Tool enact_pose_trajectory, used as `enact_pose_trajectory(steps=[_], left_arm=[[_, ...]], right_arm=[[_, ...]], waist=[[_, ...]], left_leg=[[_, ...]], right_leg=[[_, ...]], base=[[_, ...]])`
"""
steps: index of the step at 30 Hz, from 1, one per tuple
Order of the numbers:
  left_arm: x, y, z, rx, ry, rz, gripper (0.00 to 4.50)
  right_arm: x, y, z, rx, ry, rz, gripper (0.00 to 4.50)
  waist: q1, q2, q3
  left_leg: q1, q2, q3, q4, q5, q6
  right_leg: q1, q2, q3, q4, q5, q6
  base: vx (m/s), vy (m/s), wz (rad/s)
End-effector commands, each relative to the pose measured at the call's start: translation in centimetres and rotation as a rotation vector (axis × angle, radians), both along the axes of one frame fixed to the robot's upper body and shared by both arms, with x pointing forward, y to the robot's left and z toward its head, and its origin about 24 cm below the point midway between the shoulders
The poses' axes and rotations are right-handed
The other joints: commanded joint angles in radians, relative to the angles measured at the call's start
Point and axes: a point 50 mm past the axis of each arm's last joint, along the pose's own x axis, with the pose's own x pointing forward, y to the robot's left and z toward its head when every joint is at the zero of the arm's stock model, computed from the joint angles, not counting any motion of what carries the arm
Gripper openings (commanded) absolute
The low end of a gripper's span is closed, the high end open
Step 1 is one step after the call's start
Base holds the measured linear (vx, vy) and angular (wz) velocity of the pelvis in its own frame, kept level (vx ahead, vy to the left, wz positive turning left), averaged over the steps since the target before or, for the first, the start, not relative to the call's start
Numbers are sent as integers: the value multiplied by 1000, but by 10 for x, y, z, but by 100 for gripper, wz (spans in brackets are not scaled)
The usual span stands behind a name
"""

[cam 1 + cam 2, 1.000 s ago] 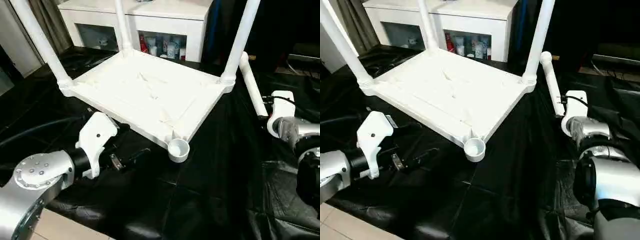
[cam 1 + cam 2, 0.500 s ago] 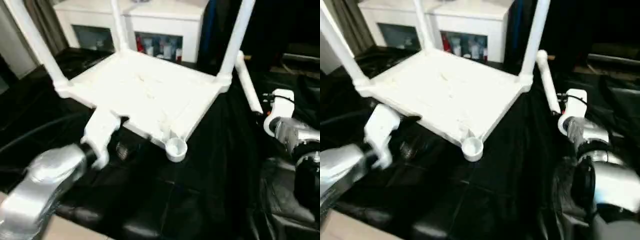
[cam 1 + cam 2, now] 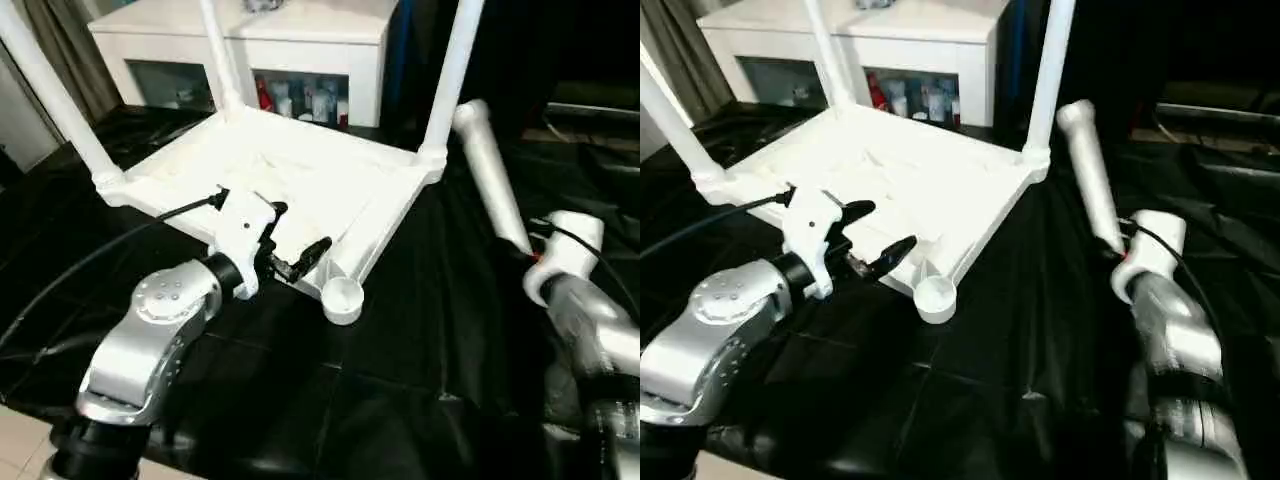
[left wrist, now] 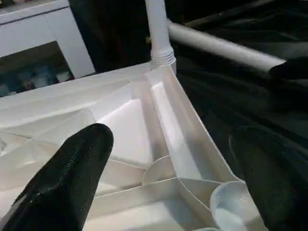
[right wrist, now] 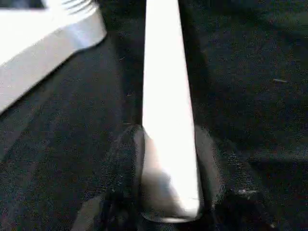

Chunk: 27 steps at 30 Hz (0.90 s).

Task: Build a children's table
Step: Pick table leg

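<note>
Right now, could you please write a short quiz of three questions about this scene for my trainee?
1. True or false: the right pincer is shut on the loose white tubular plastic leg.
2. How many legs already stand in the upturned white ribbed plastic tabletop? A) one B) three C) four
3. Fill in: the open left pincer hovers over the tabletop near the empty round ____ socket.

Key
1. True; the black fingers sit on both sides of the leg.
2. B; three legs stand upright.
3. Corner.
</note>
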Motion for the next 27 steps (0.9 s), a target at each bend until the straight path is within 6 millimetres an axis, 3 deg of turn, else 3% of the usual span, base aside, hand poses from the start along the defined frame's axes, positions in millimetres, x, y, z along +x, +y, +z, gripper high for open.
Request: enact_pose_trajectory(steps=[1, 5, 6, 8, 12, 14, 15, 16, 17, 18, 19, 20, 23, 24, 25, 27], left_arm=[[3, -1, -2, -13, 23, 1, 450], [10, -8, -1, -168, 135, -22, 450], [13, -12, 1, -227, 175, -30, 450], [19, -23, 8, -331, 226, -88, 450], [34, -42, 21, -418, 257, -183, 450], [37, -45, 25, -448, 272, -190, 450], [41, -48, 28, -481, 288, -194, 450], [47, -53, 34, -532, 297, -195, 450], [51, -56, 38, -568, 307, -196, 450], [54, -60, 41, -569, 304, -206, 450], [57, -67, 46, -568, 303, -221, 450], [58, -69, 48, -571, 305, -228, 450], [57, -81, 58, -621, 316, -292, 450], [57, -82, 60, -626, 318, -303, 450], [57, -85, 61, -632, 318, -311, 450], [58, -88, 63, -648, 326, -315, 450]], right_arm=[[-6, 4, 20, 31, -141, -23, 124], [-32, 10, 27, 97, -322, -29, 124], [-38, 11, 28, 72, -365, -34, 124], [-50, 12, 28, 31, -404, -66, 124], [-61, 18, 34, -5, -454, -85, 124], [-62, 20, 37, -15, -471, -85, 124], [-63, 23, 40, -22, -486, -78, 124], [-64, 30, 45, -44, -510, -50, 124], [-64, 35, 49, -59, -528, -31, 124], [-64, 43, 53, -94, -550, 23, 124], [-62, 58, 60, -133, -591, 112, 124], [-61, 63, 62, -140, -605, 140, 124], [-57, 82, 72, -158, -660, 242, 124], [-56, 85, 74, -161, -667, 256, 124], [-55, 88, 75, -166, -677, 274, 124], [-53, 92, 78, -173, -694, 297, 123]], waist=[[-3, -24, -76], [-3, -33, -72], [-3, -37, -71], [-1, -38, -70], [-6, -34, -67], [-12, -36, -69], [-14, -35, -68], [-14, -34, -72], [-17, -35, -72], [-19, -30, -73], [-23, -34, -72], [-25, -29, -75], [-27, -36, -79], [-27, -35, -79], [-28, -43, -79], [-27, -49, -80]], left_leg=[[31, 39, -14, -85, -191, 29], [32, 40, -9, -87, -225, 18], [26, 36, -10, -89, -220, 19], [30, 36, -8, -89, -230, 14], [28, 33, -15, -95, -253, 8], [19, 34, -21, -100, -235, 10], [19, 34, -19, -101, -233, 12], [28, 33, -16, -96, -234, 13], [25, 30, -13, -94, -220, 17], [19, 30, -17, -95, -199, 26], [14, 28, -16, -95, -192, 32], [19, 28, -15, -91, -187, 34], [14, 29, -14, -84, -145, 68], [14, 29, -13, -82, -121, 87], [13, 29, -13, -81, -113, 96], [11, 27, -11, -79, -98, 113]], right_leg=[[41, -37, 26, -95, -254, -148], [32, -40, 32, -101, -303, -133], [34, -40, 30, -102, -310, -126], [28, -41, 31, -108, -341, -122], [31, -38, 27, -115, -383, -89], [41, -39, 24, -111, -360, -83], [40, -38, 23, -112, -354, -85], [35, -38, 24, -116, -339, -94], [37, -38, 25, -117, -319, -102], [44, -41, 25, -112, -284, -111], [45, -39, 23, -115, -278, -109], [44, -38, 23, -115, -262, -111], [53, -44, 23, -106, -199, -149], [50, -43, 24, -105, -178, -164], [52, -42, 23, -104, -170, -170], [54, -39, 22, -101, -148, -179]], base=[[0, 0, 0], [0, 0, 0], [0, 0, 0], [0, 0, 0], [0, 0, 0], [0, 0, 0], [0, 0, 0], [0, 0, 0], [0, 0, 0], [0, 0, 0], [0, 0, 0], [0, 0, 0], [0, 0, 0], [0, 0, 0], [0, 0, 0], [0, 0, 0]])
